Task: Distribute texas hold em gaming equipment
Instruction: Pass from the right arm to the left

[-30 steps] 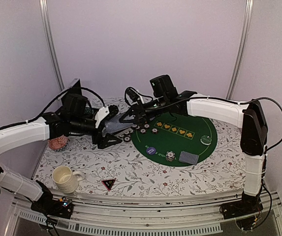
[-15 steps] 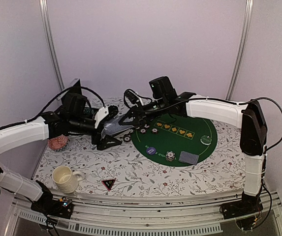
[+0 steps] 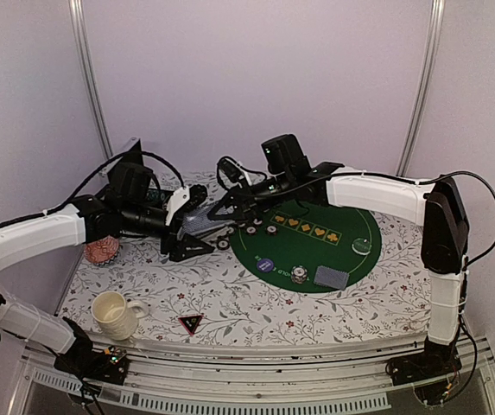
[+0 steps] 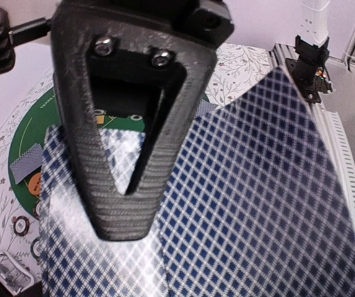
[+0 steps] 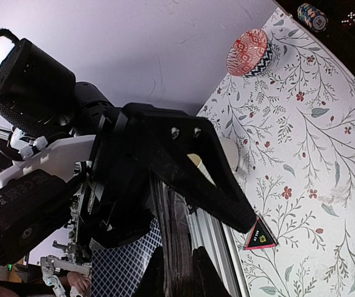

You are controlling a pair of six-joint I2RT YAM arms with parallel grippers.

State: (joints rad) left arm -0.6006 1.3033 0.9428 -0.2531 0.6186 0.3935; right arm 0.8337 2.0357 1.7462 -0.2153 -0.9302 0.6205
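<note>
Left of centre in the overhead view, the right fingers clench fanned playing cards (image 3: 197,223) above the bench (image 3: 238,307). The left fingers, at the cards' edge, have not yet closed. A careless tug could spill several.

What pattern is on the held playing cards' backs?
Blue-and-white diamond lattice on the playing cards, clearest in left wrist view.
</note>
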